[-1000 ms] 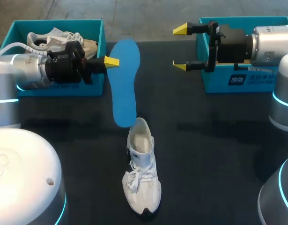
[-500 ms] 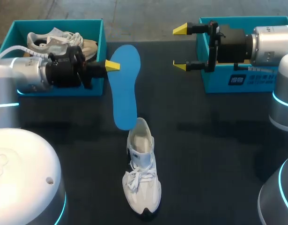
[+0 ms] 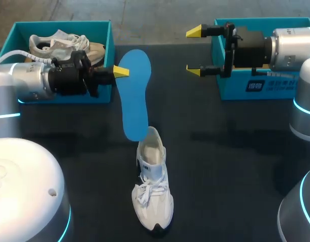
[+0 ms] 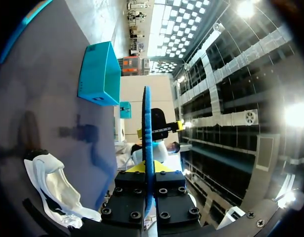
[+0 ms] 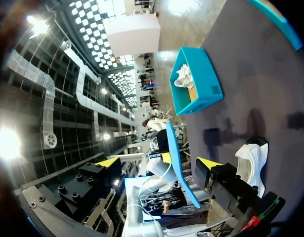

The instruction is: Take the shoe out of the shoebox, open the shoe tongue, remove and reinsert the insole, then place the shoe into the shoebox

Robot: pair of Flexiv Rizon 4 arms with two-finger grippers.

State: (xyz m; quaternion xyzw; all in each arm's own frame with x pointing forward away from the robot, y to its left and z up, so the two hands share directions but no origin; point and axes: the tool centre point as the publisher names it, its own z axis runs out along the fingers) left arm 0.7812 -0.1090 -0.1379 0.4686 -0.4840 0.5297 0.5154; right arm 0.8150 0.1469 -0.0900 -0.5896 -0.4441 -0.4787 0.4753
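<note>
One left tool (image 3: 122, 72) tip behind insole (image 3: 134, 101)

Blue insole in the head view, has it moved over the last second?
Yes, slightly. Held in the left gripper, the blue insole has shifted toward the white shoe, its far end now sitting nearer than before against the left shoebox.
</note>
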